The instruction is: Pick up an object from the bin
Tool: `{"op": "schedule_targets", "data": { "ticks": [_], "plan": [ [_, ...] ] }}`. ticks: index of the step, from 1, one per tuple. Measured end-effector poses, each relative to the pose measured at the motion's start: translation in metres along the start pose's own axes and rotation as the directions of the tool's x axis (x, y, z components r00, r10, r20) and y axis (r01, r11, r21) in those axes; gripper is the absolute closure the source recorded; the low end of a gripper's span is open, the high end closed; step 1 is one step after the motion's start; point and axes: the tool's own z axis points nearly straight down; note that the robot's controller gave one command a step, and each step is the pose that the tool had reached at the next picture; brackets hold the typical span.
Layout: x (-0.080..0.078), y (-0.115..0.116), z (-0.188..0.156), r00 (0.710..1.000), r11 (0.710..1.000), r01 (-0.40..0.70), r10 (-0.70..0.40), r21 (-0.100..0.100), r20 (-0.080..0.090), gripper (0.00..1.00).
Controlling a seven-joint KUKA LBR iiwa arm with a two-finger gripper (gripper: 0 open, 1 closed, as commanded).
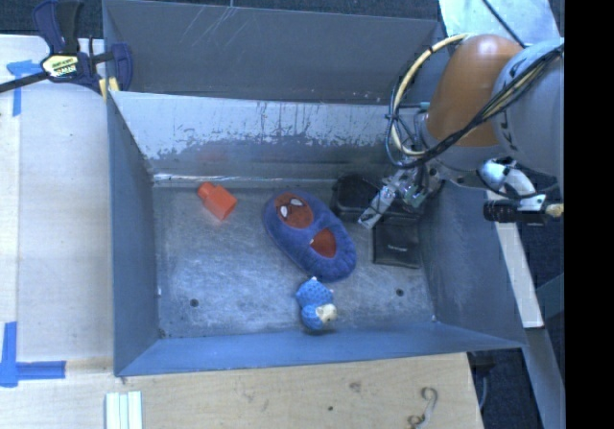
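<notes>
- Gripper: we log it low at the right end of the bin, near the back wall; we cannot tell whether it is released or clenched.
- Rounded black object: by the back wall, just left of the gripper.
- Flat black block: just in front of the gripper, near the right wall.
- Blue slipper with red patches: mid-floor, lying diagonally.
- Orange block: towards the back left.
- Small blue toy: by the front wall, just in front of the slipper.
</notes>
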Motion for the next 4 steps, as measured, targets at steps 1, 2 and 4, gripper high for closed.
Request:
{"op": "schedule_targets", "data": {
  "ticks": [1, 2, 4],
  "plan": [
    [-0.005, -0.004, 0.038, 0.968, 0.968, -0.251, 0.251, 0.007, -0.010, 0.00],
    [0.050, -0.045, 0.036, 0.866, 0.866, -0.501, 0.501, -0.003, 0.003, 0.00],
    [0.051, -0.047, -0.018, 0.867, 0.867, -0.498, 0.498, 0.002, 0.002, 1.00]
  ]
}}
